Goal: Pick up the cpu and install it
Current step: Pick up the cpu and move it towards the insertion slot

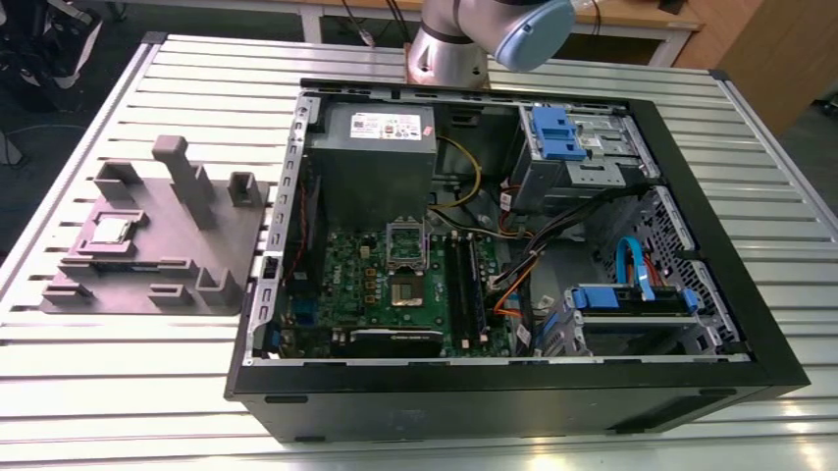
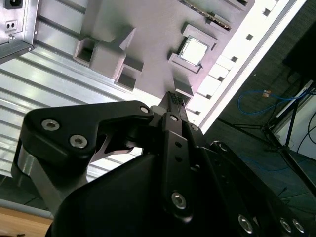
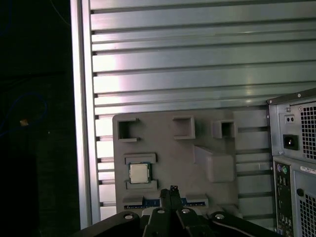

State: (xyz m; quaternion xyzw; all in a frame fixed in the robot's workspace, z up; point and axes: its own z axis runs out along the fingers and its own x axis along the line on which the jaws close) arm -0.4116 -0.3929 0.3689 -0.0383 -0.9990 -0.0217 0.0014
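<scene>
Pickup stage: the cpu is not yet grasped.

The cpu lies flat in its framed pocket on the grey plastic fixture plate. The plate sits on the slatted table to the exterior view's left of the open computer case, well apart from the motherboard socket. In the first wrist view the gripper hangs over the plate near the chip, its fingertips pressed together and pinching nothing. I judge the work to stand at the approach — no grasp made, the install not begun. A white label sits on the power supply — its print left unread.
</scene>
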